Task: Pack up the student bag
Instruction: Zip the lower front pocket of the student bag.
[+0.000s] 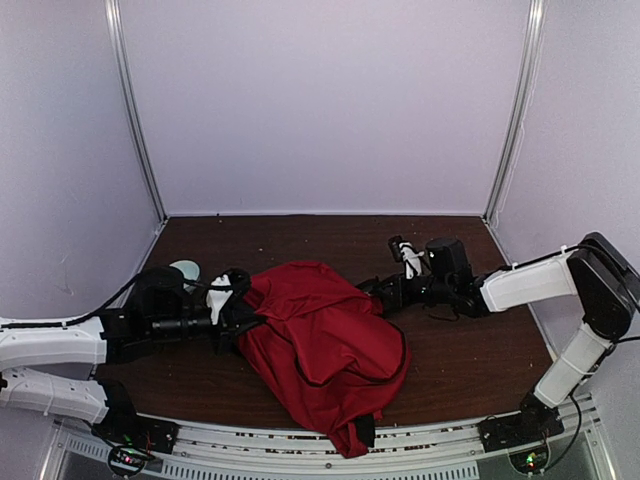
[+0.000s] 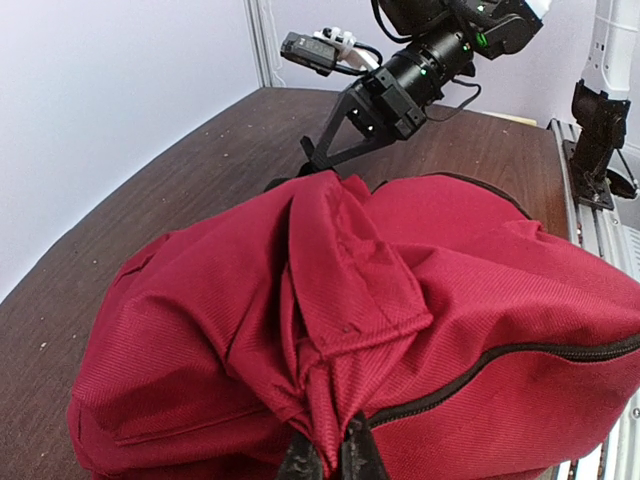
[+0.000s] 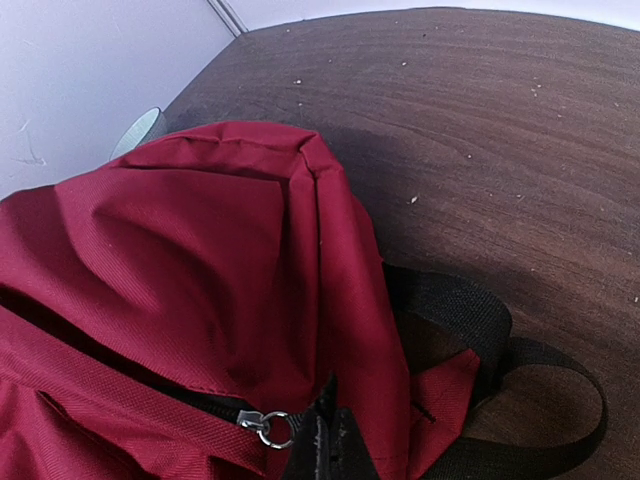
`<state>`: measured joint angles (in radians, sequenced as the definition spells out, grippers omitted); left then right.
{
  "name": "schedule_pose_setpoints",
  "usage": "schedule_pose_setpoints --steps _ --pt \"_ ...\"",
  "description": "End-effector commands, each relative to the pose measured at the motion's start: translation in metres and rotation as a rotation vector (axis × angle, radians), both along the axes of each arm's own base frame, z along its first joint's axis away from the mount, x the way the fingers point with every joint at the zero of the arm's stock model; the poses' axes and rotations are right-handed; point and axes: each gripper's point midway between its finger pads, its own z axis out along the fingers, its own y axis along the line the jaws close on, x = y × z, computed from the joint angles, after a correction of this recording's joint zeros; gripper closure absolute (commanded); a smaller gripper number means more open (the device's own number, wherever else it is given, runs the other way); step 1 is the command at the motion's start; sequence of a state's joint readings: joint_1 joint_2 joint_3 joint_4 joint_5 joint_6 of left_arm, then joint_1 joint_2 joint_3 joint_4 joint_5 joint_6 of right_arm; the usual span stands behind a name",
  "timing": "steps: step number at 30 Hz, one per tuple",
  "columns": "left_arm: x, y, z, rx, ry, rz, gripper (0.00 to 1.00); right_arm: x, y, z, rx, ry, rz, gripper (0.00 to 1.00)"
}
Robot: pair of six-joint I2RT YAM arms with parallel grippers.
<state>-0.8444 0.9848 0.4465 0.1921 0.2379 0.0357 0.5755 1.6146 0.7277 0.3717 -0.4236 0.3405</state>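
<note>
Left end effector [image 2: 330, 456]: jaws pinched tight on a raised fold of red cloth, right beside the black zipper [image 2: 500, 368].
Right end effector [image 3: 325, 450]: clamped down too, biting the bag's edge just next to the zipper pull [image 3: 268, 428].
Where the bag is: the student bag [image 1: 320, 350] lies slumped on the bench [image 1: 470, 350] between the two arms, its low corner hanging over the near edge.
Done so far: looks well along. The bag sits plump, and only a pale round thing waits near it.
Left to do: probably the closing. From the left wrist the zipper reads shut; from the right wrist a dark gap runs along it, so part may be open.
Hidden: the bag's inside. What's packed, nobody can say.
Cut off: the black strap [image 3: 480, 320] loops out of the right wrist view at the bottom.
Hard to make out: a pale round thing [image 1: 185, 268] behind the left arm, unidentifiable.
</note>
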Motion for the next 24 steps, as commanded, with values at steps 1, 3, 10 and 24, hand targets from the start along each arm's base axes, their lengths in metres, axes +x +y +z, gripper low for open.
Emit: schedule_pose_setpoints --steps 1,3,10,24 --pt "0.010 0.000 0.043 -0.130 -0.108 0.025 1.00 0.027 -0.053 -0.027 -0.096 0.017 -0.201 1.00" --pt "0.019 0.001 0.036 -0.120 -0.085 0.056 1.00 0.026 -0.055 -0.018 -0.102 -0.002 -0.208 1.00" --pt "0.074 -0.001 0.031 -0.132 -0.046 0.147 1.00 0.010 -0.080 0.036 -0.121 -0.122 -0.259 1.00" --pt "0.146 -0.055 0.026 -0.240 -0.004 -0.020 1.00 -0.056 -0.110 0.086 -0.125 -0.266 -0.247 1.00"
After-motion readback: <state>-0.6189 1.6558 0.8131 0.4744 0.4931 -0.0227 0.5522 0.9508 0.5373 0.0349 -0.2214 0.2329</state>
